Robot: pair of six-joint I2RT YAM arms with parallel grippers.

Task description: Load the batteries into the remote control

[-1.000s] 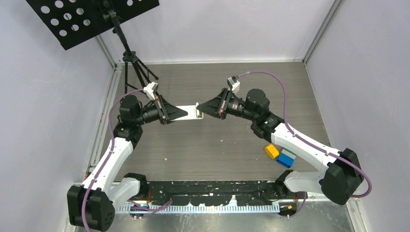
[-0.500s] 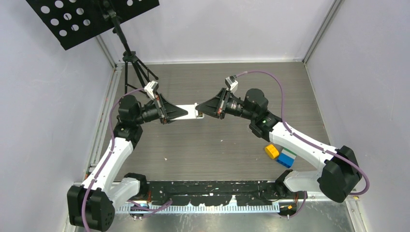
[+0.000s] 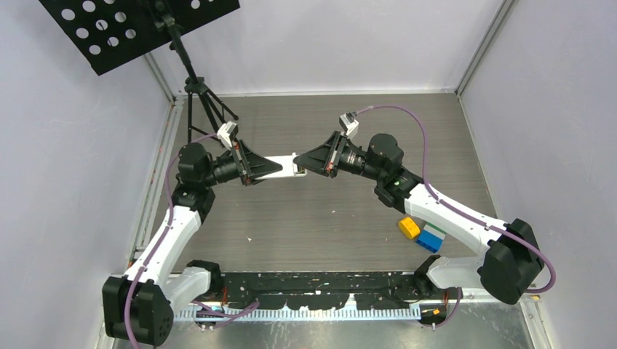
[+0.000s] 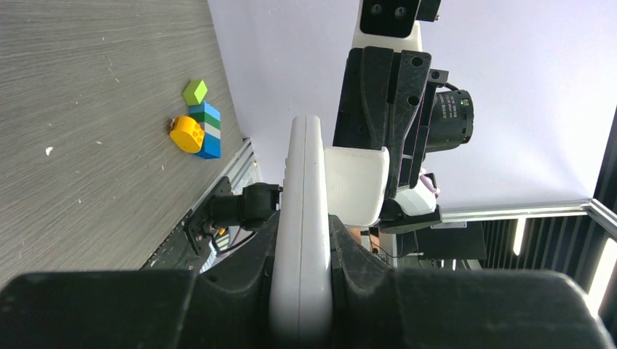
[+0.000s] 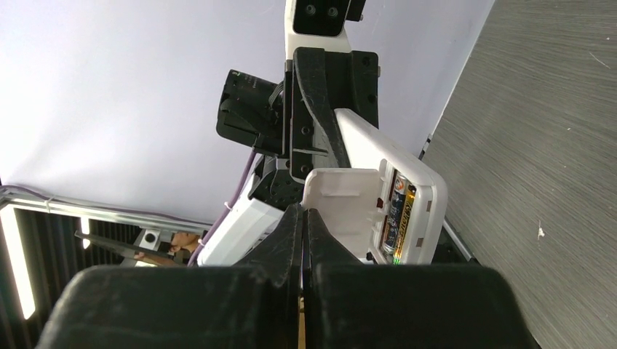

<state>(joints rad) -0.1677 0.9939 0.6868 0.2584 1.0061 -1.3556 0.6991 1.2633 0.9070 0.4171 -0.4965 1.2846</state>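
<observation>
Left gripper (image 3: 271, 169): clamped on the remote control (image 3: 285, 167), jaws pinched on its two broad faces near one end. The body is held off the table (image 3: 327, 218), with the free end pointing at the right gripper (image 3: 301, 161). Right gripper: fingers together, nothing between them

Change over the last second: the right gripper has crept a little toward the left one, and the remote has lifted slightly. The closed tips now sit at the remote's free end. Neither grip has altered

Right wrist view: just ahead of the closed tips the battery cover (image 5: 342, 200) stands swung out from the back of the remote. To the right of the tips the compartment is open, with a gold-and-black battery (image 5: 398, 211) seated lengthwise inside. A second cell beside it: too dark to tell. The tips are at the cover's lower edge; touching or just short, cannot tell

Reading: loading looks largely done. The closing-in probably serves to push the cover shut with the closed fingers, the left gripper bracing the remote against the push

Edges and room:
- the cover's free edge and the compartment rim must line up, or the cover may catch
- below both grippers, bare table well apart
- toy blocks (image 3: 420, 233) behind the right gripper, beside its forearm, out of the way
- tripod stand (image 3: 204, 98) beyond the left gripper, well apart
- enclosure walls far off either side
</observation>
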